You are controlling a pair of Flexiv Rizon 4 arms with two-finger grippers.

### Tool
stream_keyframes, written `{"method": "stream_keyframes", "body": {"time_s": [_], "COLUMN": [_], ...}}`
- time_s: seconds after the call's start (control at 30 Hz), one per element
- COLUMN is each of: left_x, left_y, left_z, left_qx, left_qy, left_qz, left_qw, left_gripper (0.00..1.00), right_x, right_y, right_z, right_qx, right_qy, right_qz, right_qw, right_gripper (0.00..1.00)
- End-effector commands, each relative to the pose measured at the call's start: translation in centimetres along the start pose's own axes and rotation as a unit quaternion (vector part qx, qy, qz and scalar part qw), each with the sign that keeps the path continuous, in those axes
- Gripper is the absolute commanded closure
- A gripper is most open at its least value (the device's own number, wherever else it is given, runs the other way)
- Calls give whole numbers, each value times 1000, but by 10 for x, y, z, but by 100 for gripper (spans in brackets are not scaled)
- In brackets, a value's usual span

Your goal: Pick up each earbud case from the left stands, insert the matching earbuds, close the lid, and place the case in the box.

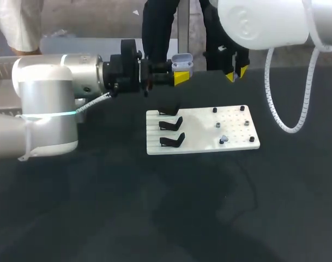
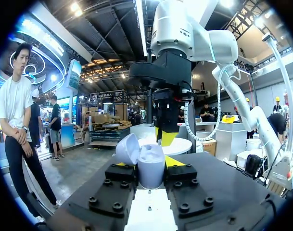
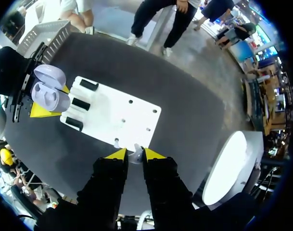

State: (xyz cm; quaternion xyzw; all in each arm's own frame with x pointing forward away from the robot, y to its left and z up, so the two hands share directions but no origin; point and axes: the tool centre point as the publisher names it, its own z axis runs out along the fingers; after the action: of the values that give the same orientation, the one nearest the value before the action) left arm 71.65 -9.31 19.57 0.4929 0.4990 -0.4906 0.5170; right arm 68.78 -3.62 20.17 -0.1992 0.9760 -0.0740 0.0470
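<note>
While my left claw [image 1: 178, 75] grips the open-lidded earbud case [image 2: 151, 166] in the air behind the white board [image 1: 204, 117], the three stands [image 1: 171, 124] look empty. What looks like one loose earbud sits on the board's right. My right claw [image 3: 135, 153] pinches a pale earbud [image 3: 135, 157] above it. I judge inserting, lid-closing and boxing all remain.

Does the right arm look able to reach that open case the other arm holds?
Probably yes: the case sits open in the left gripper, nothing between it and the right gripper.
</note>
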Motion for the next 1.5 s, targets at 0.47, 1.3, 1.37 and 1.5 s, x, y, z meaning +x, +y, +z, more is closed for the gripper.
{"method": "stream_keyframes", "body": {"time_s": [0.47,1.3,1.37,1.5], "left_x": [1,1,1,1], "left_y": [-2,-2,-2,-2], "left_z": [0,0,0,0], "left_qx": [-3,-3,-3,-3], "left_qy": [-2,-2,-2,-2], "left_qz": [2,2,2,2], "left_qw": [1000,1000,1000,1000], "left_gripper": [100,100,100,100], "right_x": [4,-62,-67,-75], "right_y": [36,63,67,75], "right_z": [-42,-88,-90,-91], "right_qx": [-44,-10,-10,-14], "right_qy": [42,19,19,19], "right_qz": [411,482,474,456], "right_qw": [909,876,880,890], "right_gripper": [100,100,100,100]}}
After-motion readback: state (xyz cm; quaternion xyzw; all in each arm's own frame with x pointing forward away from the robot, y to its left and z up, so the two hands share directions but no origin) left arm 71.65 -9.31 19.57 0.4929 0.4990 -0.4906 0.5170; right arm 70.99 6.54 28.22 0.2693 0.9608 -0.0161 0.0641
